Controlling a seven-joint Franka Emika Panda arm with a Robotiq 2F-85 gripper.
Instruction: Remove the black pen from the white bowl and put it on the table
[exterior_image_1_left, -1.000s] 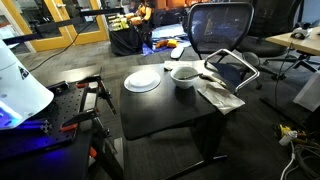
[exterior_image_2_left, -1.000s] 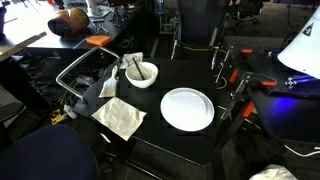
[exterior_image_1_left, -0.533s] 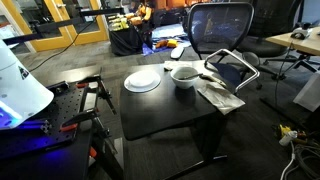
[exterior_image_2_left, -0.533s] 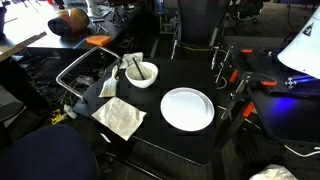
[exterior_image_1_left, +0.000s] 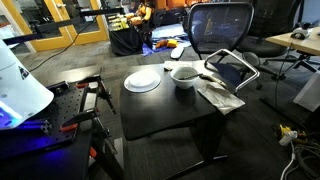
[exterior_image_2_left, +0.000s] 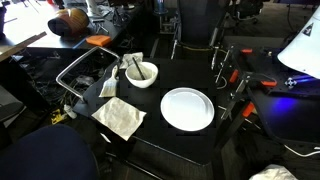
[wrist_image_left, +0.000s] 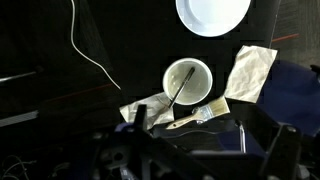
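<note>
The white bowl (exterior_image_1_left: 185, 75) (exterior_image_2_left: 142, 73) stands near one edge of the black table (exterior_image_1_left: 170, 112) (exterior_image_2_left: 185, 72). In the wrist view the bowl (wrist_image_left: 188, 82) is seen from above, with the thin black pen (wrist_image_left: 179, 93) leaning inside it and sticking out over the rim. The pen (exterior_image_2_left: 134, 68) also shows in an exterior view. My gripper (wrist_image_left: 200, 152) is only dark blurred shapes along the bottom of the wrist view, high above the bowl and apart from it. Its jaws cannot be made out.
A flat white plate (exterior_image_1_left: 142, 81) (exterior_image_2_left: 187, 109) (wrist_image_left: 212, 15) lies beside the bowl. Crumpled paper napkins (exterior_image_2_left: 120, 117) (wrist_image_left: 250, 72) and a paintbrush (wrist_image_left: 195, 117) lie by the bowl. A metal-framed blue seat (exterior_image_1_left: 232, 68) (exterior_image_2_left: 80, 78) stands against the table. A mesh office chair (exterior_image_1_left: 220, 30) is behind.
</note>
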